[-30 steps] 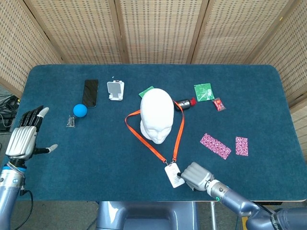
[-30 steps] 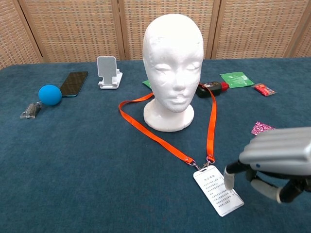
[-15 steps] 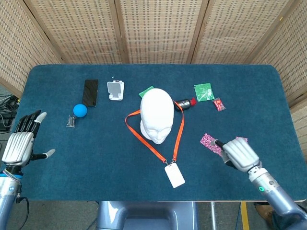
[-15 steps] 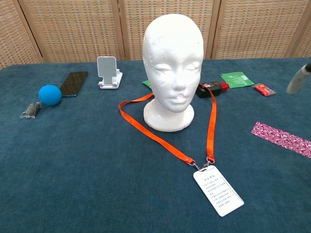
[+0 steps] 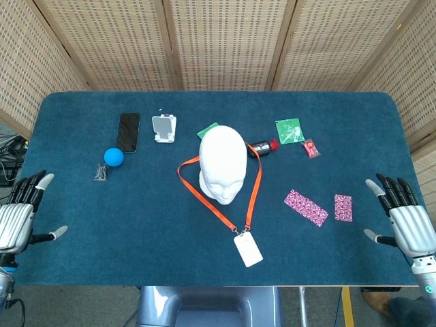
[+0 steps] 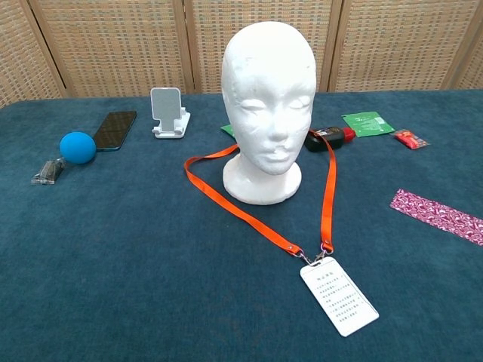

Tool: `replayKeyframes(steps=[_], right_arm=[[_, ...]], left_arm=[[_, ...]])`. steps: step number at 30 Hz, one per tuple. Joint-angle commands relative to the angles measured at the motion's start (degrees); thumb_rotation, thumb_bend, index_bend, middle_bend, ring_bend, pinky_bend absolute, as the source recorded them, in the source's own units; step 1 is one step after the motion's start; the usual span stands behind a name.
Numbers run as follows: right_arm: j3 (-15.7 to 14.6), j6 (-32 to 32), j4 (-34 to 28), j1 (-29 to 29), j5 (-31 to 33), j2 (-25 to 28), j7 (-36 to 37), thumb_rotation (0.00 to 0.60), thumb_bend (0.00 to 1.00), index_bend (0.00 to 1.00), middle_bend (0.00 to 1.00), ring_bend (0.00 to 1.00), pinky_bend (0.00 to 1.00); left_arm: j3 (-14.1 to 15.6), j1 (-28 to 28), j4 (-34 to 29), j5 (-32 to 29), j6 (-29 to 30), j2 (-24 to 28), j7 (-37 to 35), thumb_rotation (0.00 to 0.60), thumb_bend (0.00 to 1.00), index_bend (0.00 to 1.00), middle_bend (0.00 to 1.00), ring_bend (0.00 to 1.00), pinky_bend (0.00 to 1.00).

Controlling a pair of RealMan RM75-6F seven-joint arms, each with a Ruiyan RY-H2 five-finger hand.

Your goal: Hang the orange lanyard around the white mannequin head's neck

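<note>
Flanking a blue felt table (image 5: pixel 136 238) backed by wicker screens (image 5: pixel 225 41), left hand (image 5: pixel 17 221) and right hand (image 5: pixel 409 225) spread, holding nothing, orange lanyard (image 5: pixel 253 191) looped around white mannequin head (image 5: pixel 223 163), well between both hands' fingers.

Desk (image 5: pixel 136 238) has a dark blue felt-like cover with rounded corners. Behind it and down both sides stand woven wicker screens (image 5: pixel 225 41) in wooden frames, panels split by vertical posts. Grey floor (image 5: pixel 82 303) shows below the front edge. Black cables (image 5: pixel 10 153) at far left. Lighting even.
</note>
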Motion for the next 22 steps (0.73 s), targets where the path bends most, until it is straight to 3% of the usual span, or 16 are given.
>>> replayKeyframes(steps=[1,22], right_arm=[[0.92,0.82,-0.11,-1.28,-0.40,-0.95,-1.67,0.600,0.00,0.00,0.00,0.00,0.00],[4.40,-0.66,0.99,-2.91,-3.01,-3.84,-2.62,0.600,0.00,0.00,0.00,0.00,0.00]], left_arm=[[0.01,0.58,0.61,0.84,0.80,0.15,-1.31,0.576,0.00,0.00,0.00,0.00,0.00],[-0.78,1.93,2.18,1.17,1.03,1.28,-4.83,0.595,0.00,0.00,0.00,0.00,0.00]])
